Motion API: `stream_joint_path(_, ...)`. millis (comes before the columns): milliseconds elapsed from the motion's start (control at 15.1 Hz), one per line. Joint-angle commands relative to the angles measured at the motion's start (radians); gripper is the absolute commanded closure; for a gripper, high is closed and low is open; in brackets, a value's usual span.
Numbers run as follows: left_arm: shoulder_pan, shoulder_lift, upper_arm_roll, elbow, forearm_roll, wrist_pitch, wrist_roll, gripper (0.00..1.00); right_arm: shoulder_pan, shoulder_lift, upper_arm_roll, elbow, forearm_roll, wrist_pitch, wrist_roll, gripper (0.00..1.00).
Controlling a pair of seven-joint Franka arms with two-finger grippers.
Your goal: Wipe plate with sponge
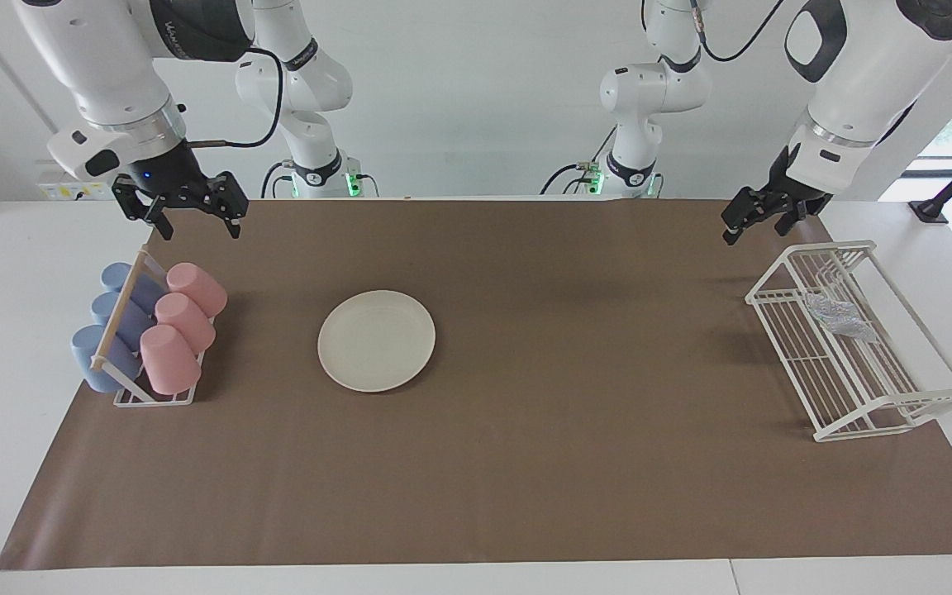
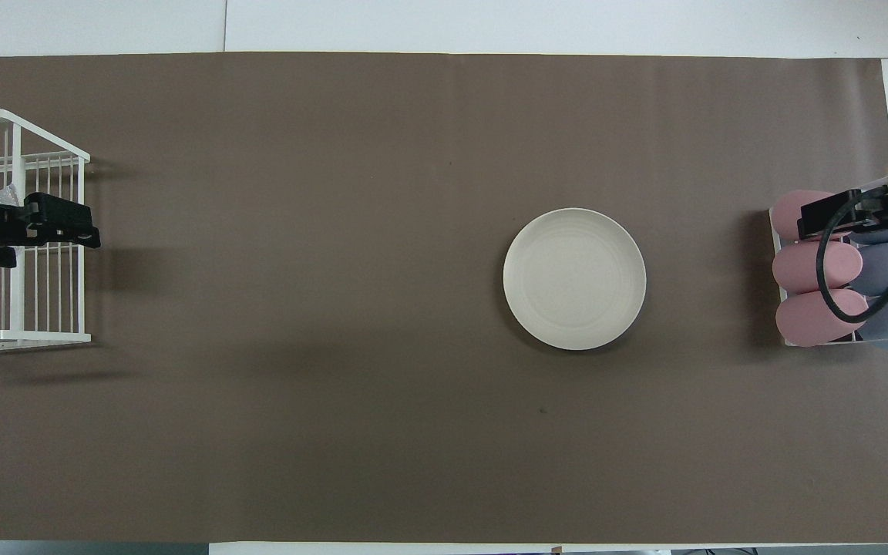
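Right gripper (image 1: 192,216) spread wide, empty, up in the air over the cup rack (image 1: 149,330). Left gripper (image 1: 761,216) also open, holding nothing, over the wire rack (image 1: 856,339). Plate (image 1: 376,340) flat on the brown mat (image 1: 575,463), toward the right arm's end. Sponge (image 1: 838,315) lies in the wire rack, untouched

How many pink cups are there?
3. The pink cups sit in a row in the cup rack at the right arm's end: nearest the robots, middle, farthest. None looks hidden.
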Motion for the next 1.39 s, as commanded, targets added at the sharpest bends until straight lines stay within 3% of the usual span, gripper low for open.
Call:
stream_joint_path(0, -0.003, -0.012, 0.003, -0.011, -0.015, 0.014, 0.005, 0.0, -0.006, -0.004, 0.006, 0.002, -0.006, 0.003, 0.01, 0.0)
stream_joint_path(992, -0.004, -0.013, 0.002, -0.023, -0.002, 0.036, -0.041, 0.0, -0.004, -0.012, 0.008, -0.012, -0.008, 0.001, 0.065, 0.0)
stream_joint_path(1323, -0.041, 0.045, -0.003, -0.046, 0.26, 0.065, -0.103, 0.0, -0.004, -0.017, 0.02, -0.021, -0.008, -0.004, 0.116, 0.0)
